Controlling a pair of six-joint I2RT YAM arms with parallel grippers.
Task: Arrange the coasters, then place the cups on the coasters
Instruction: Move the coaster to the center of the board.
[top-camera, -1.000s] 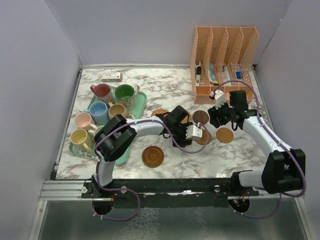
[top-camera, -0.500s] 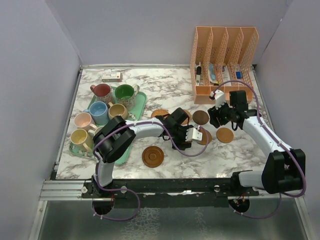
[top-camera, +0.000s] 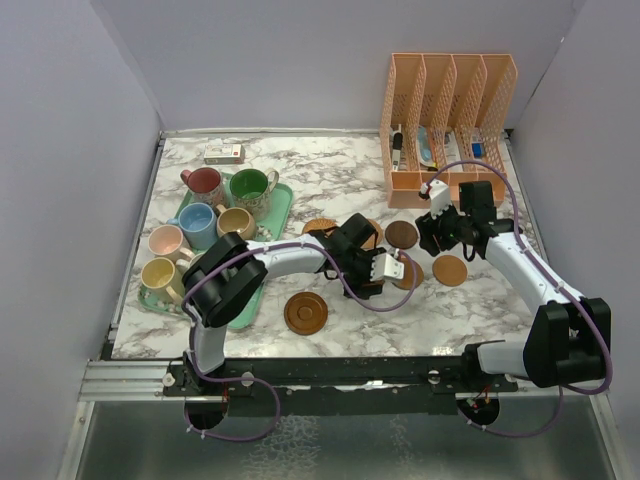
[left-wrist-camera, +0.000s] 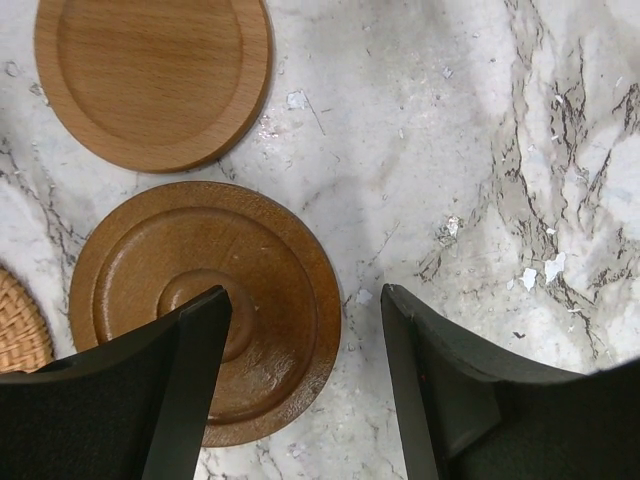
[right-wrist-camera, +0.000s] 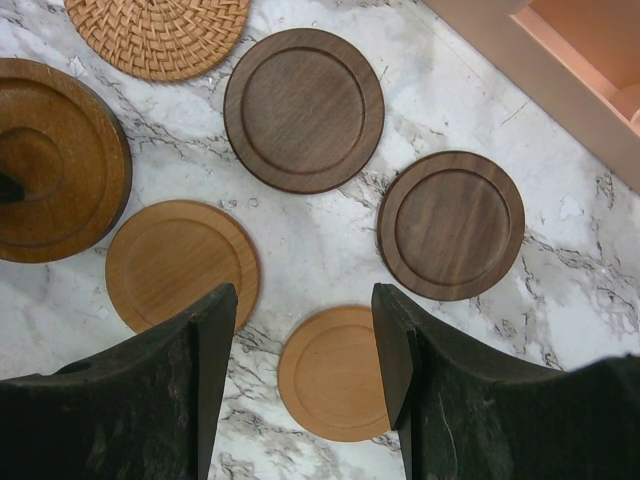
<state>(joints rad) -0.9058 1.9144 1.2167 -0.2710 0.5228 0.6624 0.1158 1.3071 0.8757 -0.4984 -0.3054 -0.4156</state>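
Left gripper and right gripper, jaws apart, above wooden coasters

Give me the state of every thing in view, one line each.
left gripper, open, empty, over the ringed brown coaster.
right gripper, open, empty, above a light coaster.
coasters, lying flat on the table, no cup on any.
cups, upright, gathered on the tray, none on a coaster.
file rack, upright, holding small items.
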